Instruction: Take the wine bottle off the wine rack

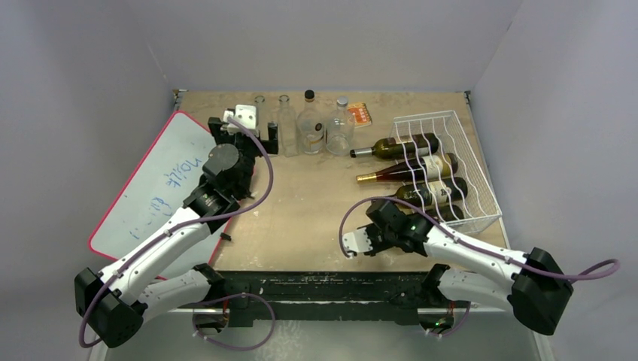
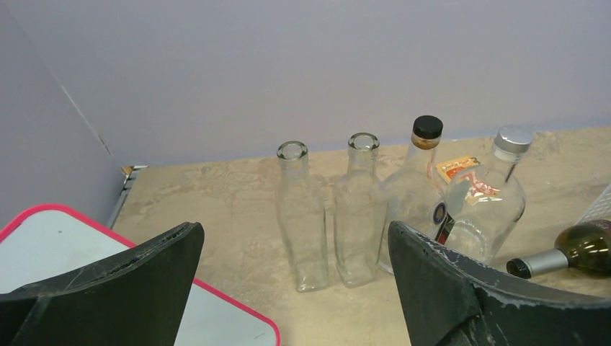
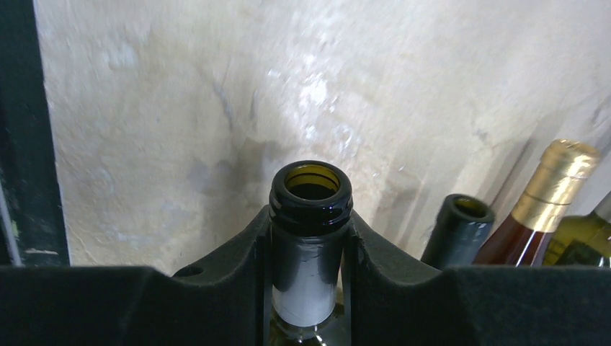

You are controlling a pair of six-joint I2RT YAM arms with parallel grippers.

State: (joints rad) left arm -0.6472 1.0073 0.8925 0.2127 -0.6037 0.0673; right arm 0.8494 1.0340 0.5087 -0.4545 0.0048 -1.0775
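Note:
The white wire wine rack [image 1: 472, 162] stands at the right of the table with several wine bottles lying in it, necks pointing left. My right gripper [image 1: 375, 226] is shut on the neck of the frontmost wine bottle [image 1: 451, 213], a dark green one. In the right wrist view its open mouth [image 3: 310, 189] sticks out past my right gripper [image 3: 310, 227], and both fingers press on the neck. Its body still reaches into the rack's front cradle. My left gripper [image 1: 244, 135] is open and empty at the back left, and it is also open in the left wrist view [image 2: 293, 234].
A row of clear glass bottles [image 1: 312, 124] stands at the back centre, in front of my left gripper [image 2: 339, 216]. A red-edged whiteboard [image 1: 154, 184] lies at the left. Beside the held bottle lie a dark open-necked bottle [image 3: 457, 227] and a gold-foiled one [image 3: 551, 191]. The table's front edge [image 3: 18, 144] is close.

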